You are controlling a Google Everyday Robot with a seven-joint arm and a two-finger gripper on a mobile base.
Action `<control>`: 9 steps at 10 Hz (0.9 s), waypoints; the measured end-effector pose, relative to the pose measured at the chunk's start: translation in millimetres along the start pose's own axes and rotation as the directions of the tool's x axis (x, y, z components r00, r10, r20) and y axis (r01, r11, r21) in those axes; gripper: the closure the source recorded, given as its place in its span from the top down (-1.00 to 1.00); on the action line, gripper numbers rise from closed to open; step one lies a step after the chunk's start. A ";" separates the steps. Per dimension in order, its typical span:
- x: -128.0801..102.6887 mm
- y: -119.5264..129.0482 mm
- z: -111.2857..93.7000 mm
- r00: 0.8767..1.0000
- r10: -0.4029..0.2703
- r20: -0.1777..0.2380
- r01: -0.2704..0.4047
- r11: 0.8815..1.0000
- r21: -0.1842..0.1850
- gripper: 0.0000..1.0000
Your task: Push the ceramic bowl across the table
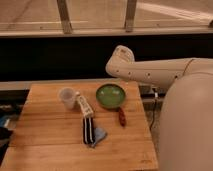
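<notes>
The green ceramic bowl (pixel 110 95) sits upright on the wooden table (pixel 45 140), toward its far right part. My white arm (pixel 150 72) reaches in from the right, and its rounded joint (pixel 120 57) hangs above and just behind the bowl. The gripper itself is not in view, and nothing touches the bowl.
A small white cup (pixel 67 97) stands left of the bowl. A white packet (pixel 83 106), a dark bar (pixel 88 130), and a blue item (pixel 99 135) lie mid-table. A reddish-brown object (pixel 121 116) lies just in front of the bowl. A dark wall runs behind the table.
</notes>
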 end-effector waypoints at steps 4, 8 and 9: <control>1.4 -1.3 16.6 0.998 0.027 -0.048 -0.029 0.999 -0.037 0.41; 10.5 -4.0 70.5 0.983 0.097 -0.155 -0.124 0.977 -0.172 0.41; 10.9 -4.2 78.0 0.980 0.105 -0.172 -0.139 0.970 -0.201 0.41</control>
